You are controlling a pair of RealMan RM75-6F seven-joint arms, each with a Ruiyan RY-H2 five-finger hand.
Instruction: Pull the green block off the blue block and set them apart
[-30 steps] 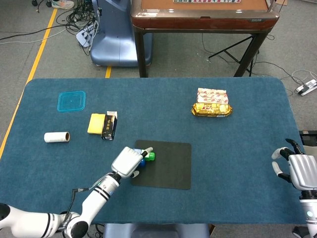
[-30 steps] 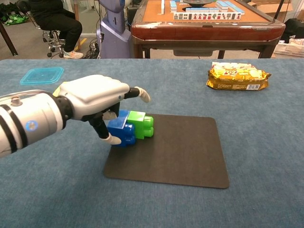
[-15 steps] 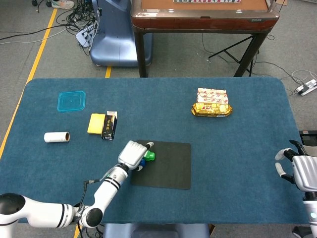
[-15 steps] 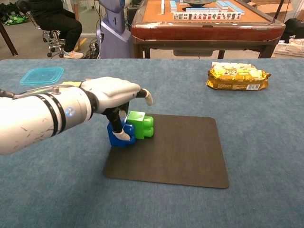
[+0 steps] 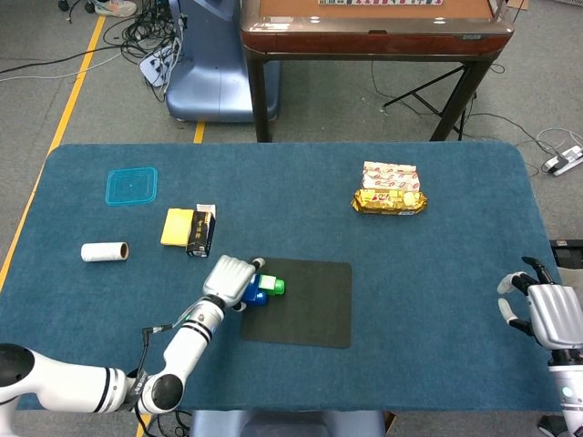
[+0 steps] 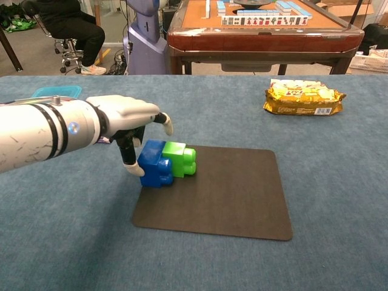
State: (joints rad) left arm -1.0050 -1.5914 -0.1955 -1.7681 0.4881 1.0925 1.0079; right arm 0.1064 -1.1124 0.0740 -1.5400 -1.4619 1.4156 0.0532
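The blue block (image 6: 154, 163) and the green block (image 6: 182, 159) lie joined side by side at the left end of a black mat (image 6: 230, 194), blue on the left. My left hand (image 6: 124, 119) hovers just left of them. Its thumb tip touches the blue block's left face, and its fingers reach out above the block without closing on it. From the head view the left hand (image 5: 229, 277) covers part of the blue block (image 5: 254, 294), with the green block (image 5: 272, 286) beside it. My right hand (image 5: 537, 312) hovers at the table's right edge, fingers apart and empty.
A gold snack pack (image 6: 303, 97) lies at the back right. On the left are a teal lid (image 5: 132, 186), a yellow pad (image 5: 178, 226), a small black box (image 5: 202, 233) and a white roll (image 5: 104, 251). A wooden table (image 5: 373, 27) stands beyond the far edge.
My left hand has drawn back to the left, and its thumb has moved from the blue block's front to its left side. The blocks stay joined. The right hand barely moved.
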